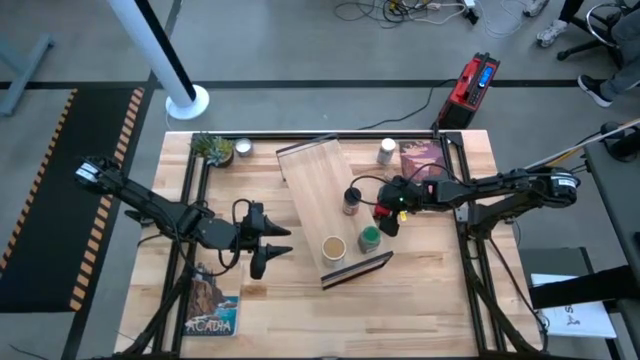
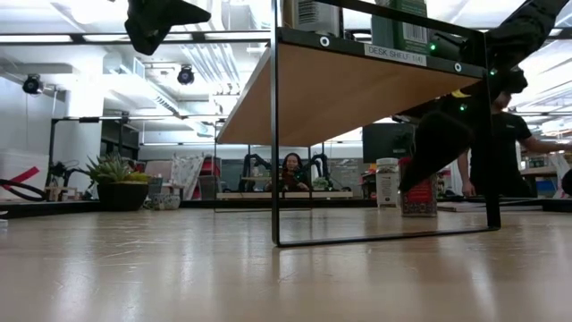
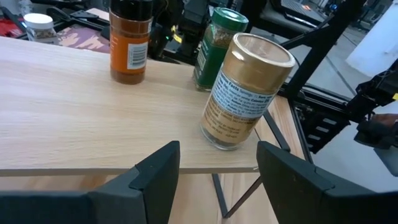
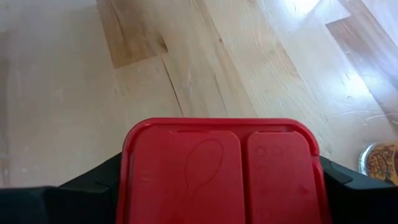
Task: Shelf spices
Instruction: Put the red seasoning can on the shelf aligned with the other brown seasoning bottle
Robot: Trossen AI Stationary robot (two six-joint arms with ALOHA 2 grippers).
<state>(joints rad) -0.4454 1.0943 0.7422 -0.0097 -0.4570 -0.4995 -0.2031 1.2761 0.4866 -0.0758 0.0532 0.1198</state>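
Note:
The shelf [image 1: 318, 190] is a long light-wood board on thin metal legs, lying slantwise mid-table. On it stand a black-lidded jar [image 1: 352, 200], a green-lidded jar [image 1: 369, 238] and a wide tan-lidded jar [image 1: 333, 247]. A white-capped jar [image 1: 387, 150] stands on the table beyond the shelf. My right gripper [image 1: 388, 218] is just right of the shelf, shut on the red square tin [image 4: 217, 174]. My left gripper [image 1: 283, 243] hovers open at the shelf's left side, level with the board's edge and facing the tan-lidded jar [image 3: 249, 93]. My right gripper pinches the red square tin between its two fingers [image 4: 99, 183], one on each side, just below the red lid [image 4: 186, 155]. The fingers point down from above. The tin stands upright [image 2: 418, 197] with its base at table level; I cannot tell whether it is lifted clear.
A small potted plant [image 1: 212, 148] and a little silver dish [image 1: 242, 148] sit at the far left. One picture-covered book [image 1: 425, 158] lies far right and another [image 1: 210, 312] near left. Bare table lies along the near edge.

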